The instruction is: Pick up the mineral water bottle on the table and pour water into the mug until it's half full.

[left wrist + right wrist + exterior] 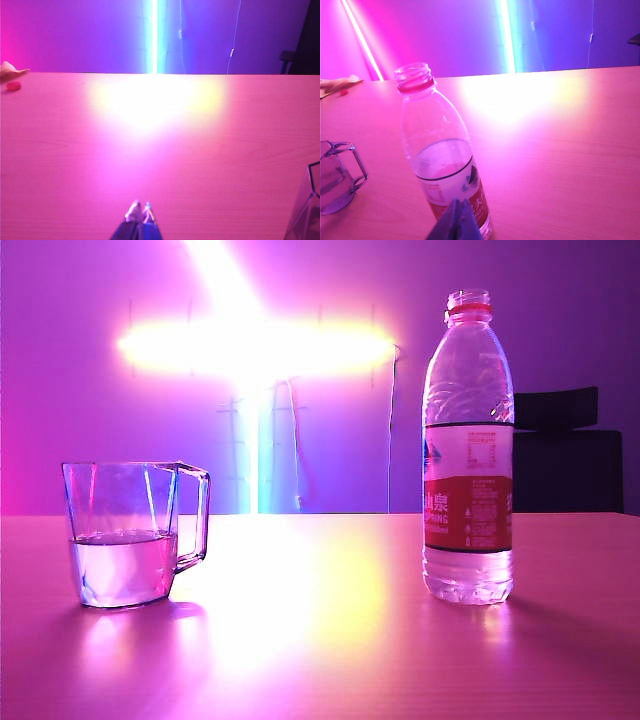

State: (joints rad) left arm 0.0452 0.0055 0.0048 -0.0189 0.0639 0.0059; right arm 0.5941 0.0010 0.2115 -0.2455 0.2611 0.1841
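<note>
The mineral water bottle (468,450) stands upright and uncapped on the right of the table (330,640), with water only near its base. The clear faceted mug (128,532) stands on the left, water (125,562) reaching about half its height. No arm shows in the exterior view. My right gripper (460,204) is shut and empty, its tips well back from the bottle's red label (462,197); the mug (335,175) is off to one side. My left gripper (140,209) is shut over bare table, the mug's rim (312,192) at the frame edge.
A red bottle cap (13,86) lies near the table's far edge beside a pale object (11,71). A dark chair (565,450) stands behind the table on the right. Bright light strips glare on the wall and tabletop.
</note>
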